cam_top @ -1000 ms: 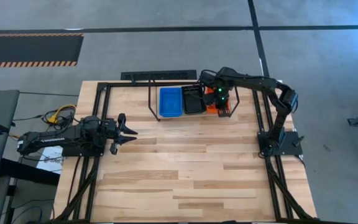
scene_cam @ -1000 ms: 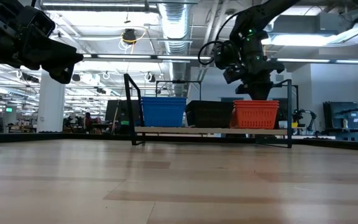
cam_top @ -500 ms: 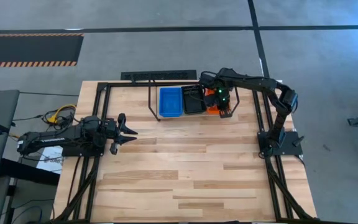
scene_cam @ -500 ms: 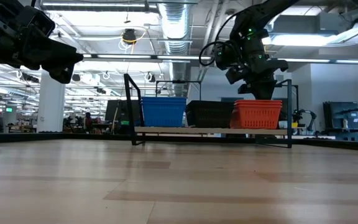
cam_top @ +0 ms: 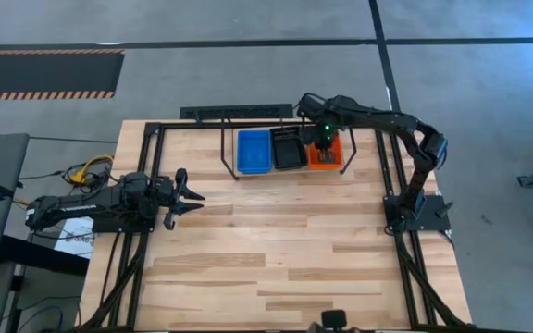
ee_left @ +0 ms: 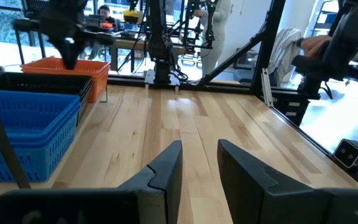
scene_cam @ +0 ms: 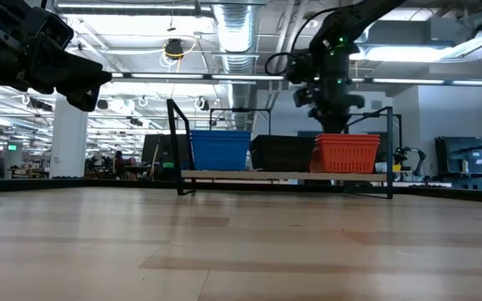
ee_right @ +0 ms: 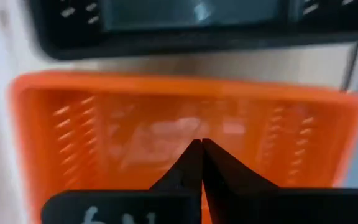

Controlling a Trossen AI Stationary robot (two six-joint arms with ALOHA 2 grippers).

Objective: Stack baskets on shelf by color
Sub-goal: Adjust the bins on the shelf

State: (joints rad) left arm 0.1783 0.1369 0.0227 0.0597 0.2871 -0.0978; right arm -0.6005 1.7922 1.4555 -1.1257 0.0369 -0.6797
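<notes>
Pale wooden planks make up the worktop (cam_top: 276, 250), and near its far edge stands the shelf (cam_top: 285, 170), a narrow board in black rods whose long axis runs left to right. On it three stacks of baskets sit side by side: blue (cam_top: 254, 152) on the left, black (cam_top: 288, 148) in the middle, orange (cam_top: 323, 155) on the right. Each basket's long axis lies across the shelf, pointing from the far edge toward the near one.

The right hand (cam_top: 323, 141) hangs over the orange stack, its fingers pressed together and holding nothing. The left hand (cam_top: 189, 195) waits near the worktop's left edge, well apart from the shelf, pointing toward the right; its fingers (ee_left: 166, 168) stand slightly apart around nothing.

From above, only the top basket of each colour shows. The low view shows the stacks' slotted sides and the right hand reaching down to the orange rim. The right wrist view looks straight down into the orange basket, with the black one just beyond it.
</notes>
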